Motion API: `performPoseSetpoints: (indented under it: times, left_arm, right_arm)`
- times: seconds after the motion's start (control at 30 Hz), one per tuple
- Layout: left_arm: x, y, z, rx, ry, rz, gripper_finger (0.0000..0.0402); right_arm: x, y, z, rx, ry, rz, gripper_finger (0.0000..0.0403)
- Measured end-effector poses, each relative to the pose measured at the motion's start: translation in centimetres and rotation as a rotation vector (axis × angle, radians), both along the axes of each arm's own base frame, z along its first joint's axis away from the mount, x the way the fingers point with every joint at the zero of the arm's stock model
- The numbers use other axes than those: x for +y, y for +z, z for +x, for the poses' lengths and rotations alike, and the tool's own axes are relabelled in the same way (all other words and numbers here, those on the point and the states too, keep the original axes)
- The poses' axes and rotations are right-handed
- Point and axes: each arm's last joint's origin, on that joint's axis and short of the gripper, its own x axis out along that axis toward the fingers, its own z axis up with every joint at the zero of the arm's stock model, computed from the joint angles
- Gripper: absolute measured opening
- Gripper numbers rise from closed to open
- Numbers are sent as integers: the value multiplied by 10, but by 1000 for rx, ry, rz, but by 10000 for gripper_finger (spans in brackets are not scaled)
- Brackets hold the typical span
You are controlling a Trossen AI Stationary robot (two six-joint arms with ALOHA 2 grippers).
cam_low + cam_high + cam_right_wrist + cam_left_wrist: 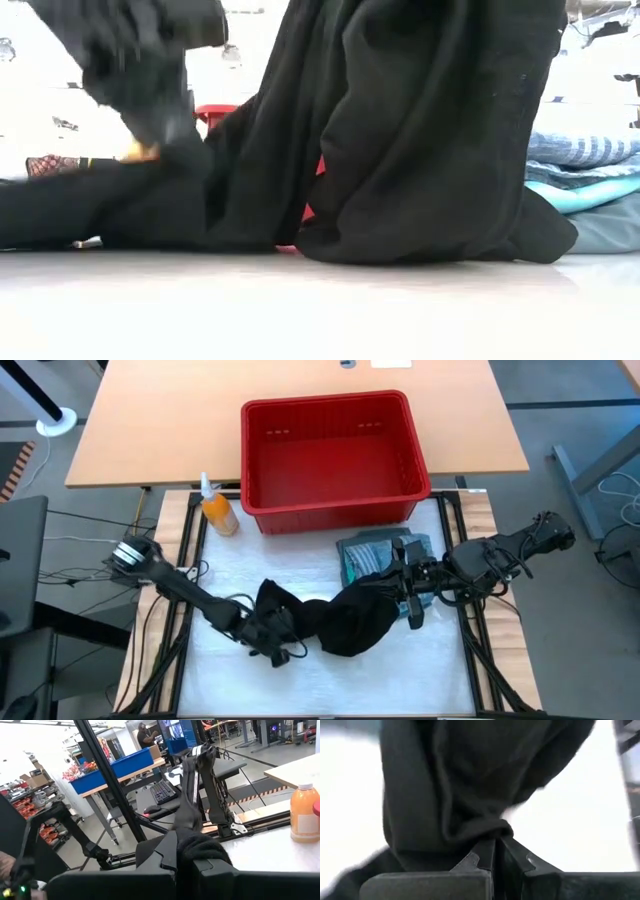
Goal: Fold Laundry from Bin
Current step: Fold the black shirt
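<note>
The large black garment (pixel 345 620) is stretched between my two grippers over the white table top (pixel 330 680); in the low view it (pixel 400 130) hangs like a curtain, its lower edge on the table. My left gripper (pixel 272 638) is shut on its left end. My right gripper (pixel 408 600), held higher, is shut on its right end. Behind them lies a stack of folded garments (pixel 375 555), striped blue-grey on turquoise (pixel 585 170). The red bin (pixel 325 405) stands at the far side, with nothing showing inside it. My left gripper pinches a bunched fold of the black garment (pixel 492 827) between its two fingers (pixel 480 855). The fingers slant down, coming from the table's left. The cloth spreads away from the fingers in soft folds. My right gripper pinches a gathered bunch of black cloth (pixel 197 847) between its two fingers, which point level toward the table's left. The garment hangs below the fingers, and its lower part rests on the table.
An orange bottle (pixel 217 510) with a white top stands at the bin's near left corner, also in the right wrist view (pixel 305 812). Black frame rails (pixel 185 550) run along both sides of the table top. White table surface lies bare along the near edge.
</note>
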Motion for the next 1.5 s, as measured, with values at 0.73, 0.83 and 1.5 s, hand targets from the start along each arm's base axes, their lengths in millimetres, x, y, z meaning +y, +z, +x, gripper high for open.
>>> performPoseSetpoints:
  times: [0.73, 0.83, 1.5]
  left_arm:
    - [81, 200, -181, -896, -376, -352, 0]
    - [75, 191, -174, -789, -391, -397, 0]
    - [79, 206, -179, -818, -533, -234, 0]
  right_arm:
    - [18, 0, -2, -16, 192, 4, 27]
    - [31, -4, -5, 11, 259, 4, 27]
    - [17, 10, -65, 5, -501, -105, 27]
